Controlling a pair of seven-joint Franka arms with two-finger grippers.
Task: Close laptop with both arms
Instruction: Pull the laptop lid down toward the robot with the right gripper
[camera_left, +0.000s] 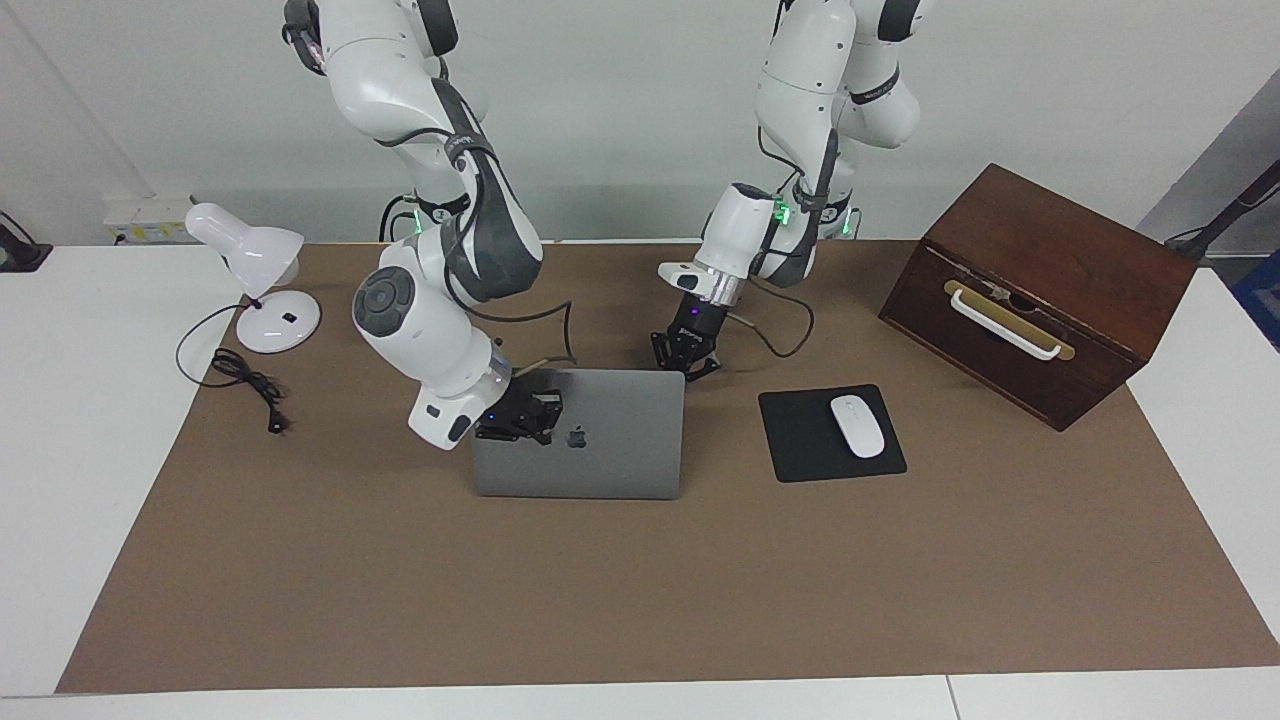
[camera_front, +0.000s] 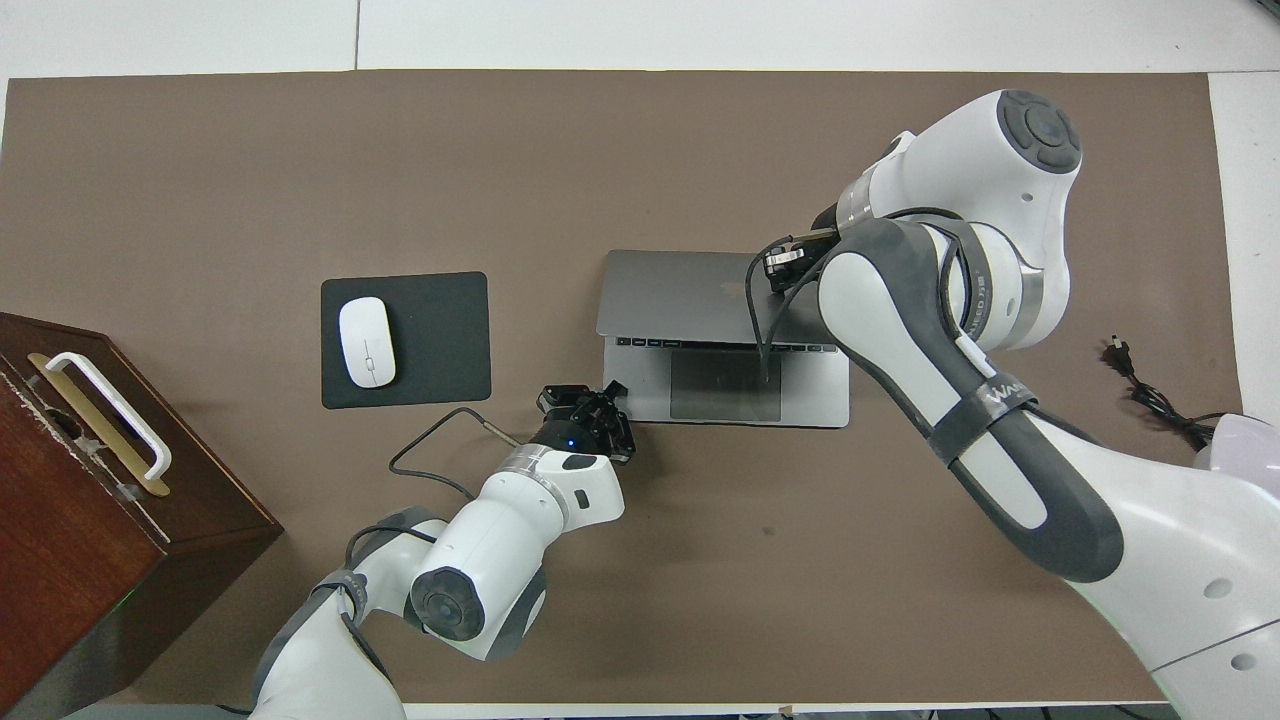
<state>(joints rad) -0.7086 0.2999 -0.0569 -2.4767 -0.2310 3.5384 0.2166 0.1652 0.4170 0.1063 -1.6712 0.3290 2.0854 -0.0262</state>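
The shut right hand (camera_left: 540, 412) presses the laptop (camera_left: 600, 445) lid down; the shut left hand (camera_left: 687, 362) seemingly steadies its base

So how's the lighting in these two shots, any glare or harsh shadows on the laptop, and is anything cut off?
Facing view: even, soft light; the laptop lid looks matte with no glare, and only faint shadows fall on the brown mat; the arms' upper parts are cut off. Overhead view: equally even; the lid shades the keyboard's last visible row, and the wooden box is cropped at the edge.
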